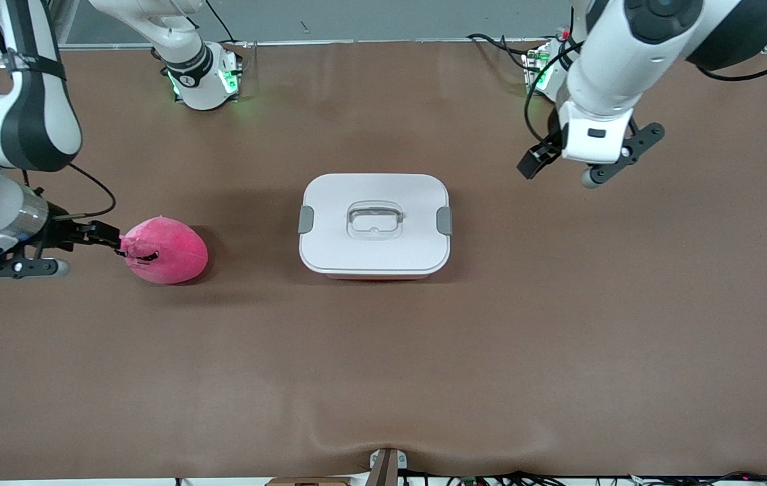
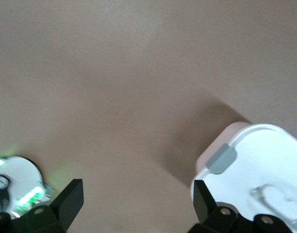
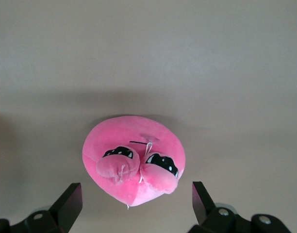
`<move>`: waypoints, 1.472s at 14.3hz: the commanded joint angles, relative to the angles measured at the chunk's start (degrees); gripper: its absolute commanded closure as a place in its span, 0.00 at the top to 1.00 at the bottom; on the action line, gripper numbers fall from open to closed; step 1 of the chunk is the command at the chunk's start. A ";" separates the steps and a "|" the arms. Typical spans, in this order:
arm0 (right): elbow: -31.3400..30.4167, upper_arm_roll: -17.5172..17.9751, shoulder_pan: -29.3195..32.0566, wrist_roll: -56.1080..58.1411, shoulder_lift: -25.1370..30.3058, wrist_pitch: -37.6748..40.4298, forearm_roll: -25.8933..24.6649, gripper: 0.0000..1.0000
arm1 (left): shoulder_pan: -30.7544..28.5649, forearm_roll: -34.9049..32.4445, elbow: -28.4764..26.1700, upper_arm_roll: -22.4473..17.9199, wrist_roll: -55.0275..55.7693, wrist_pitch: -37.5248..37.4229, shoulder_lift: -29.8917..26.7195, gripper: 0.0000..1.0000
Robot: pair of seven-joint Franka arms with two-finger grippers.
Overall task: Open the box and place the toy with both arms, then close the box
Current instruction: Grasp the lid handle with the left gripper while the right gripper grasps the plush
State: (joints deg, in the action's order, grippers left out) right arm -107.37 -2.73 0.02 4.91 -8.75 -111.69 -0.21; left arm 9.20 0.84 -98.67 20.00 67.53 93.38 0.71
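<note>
1. Only the right wrist view shows the face of the hot-pink rounded plush toy: two black eye marks with white flecks, two small pink nubs below them, and a thin white thread. The front view shows it only as a pink mound with a dark mark.
2. The toy lies on the brown table covering toward the right arm's end, about midway between the table's near and far edges.
3. The right gripper is high above the toy, its black fingers spread wide to either side of the plush, released and grasping nothing.
4. The rounded rectangular plastic box with a white lid stands at the table's centre, level with the toy and well apart from it. The lid is on, a grey clip at each short end and a clear recessed handle in the middle; the contents cannot be seen.
5. The left wrist view alone shows a pale pink tub wall under the lid's corner.
6. The left gripper hangs over bare table toward the left arm's end, fingers spread, holding nothing.
7. No writing is readable.
</note>
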 commanded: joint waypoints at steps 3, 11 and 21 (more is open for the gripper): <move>-4.25 0.09 -2.57 -0.78 1.89 -1.08 1.35 0.99 | 0.02 0.83 -0.48 5.21 15.84 4.79 4.03 1.00; -4.78 -0.17 -2.83 -0.78 -0.30 -3.45 1.70 0.78 | 6.78 -3.73 -0.21 8.21 44.75 17.52 11.85 1.00; -4.70 -0.17 -2.66 -1.22 -3.11 -4.77 1.44 0.61 | 18.56 -21.66 7.07 8.03 77.46 23.34 25.38 1.00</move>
State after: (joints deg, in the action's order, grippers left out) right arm -112.02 -3.10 -2.90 4.32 -11.25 -115.67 0.84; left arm 25.59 -17.66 -95.96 28.28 140.69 117.19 22.15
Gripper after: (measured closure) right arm 0.379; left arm 0.000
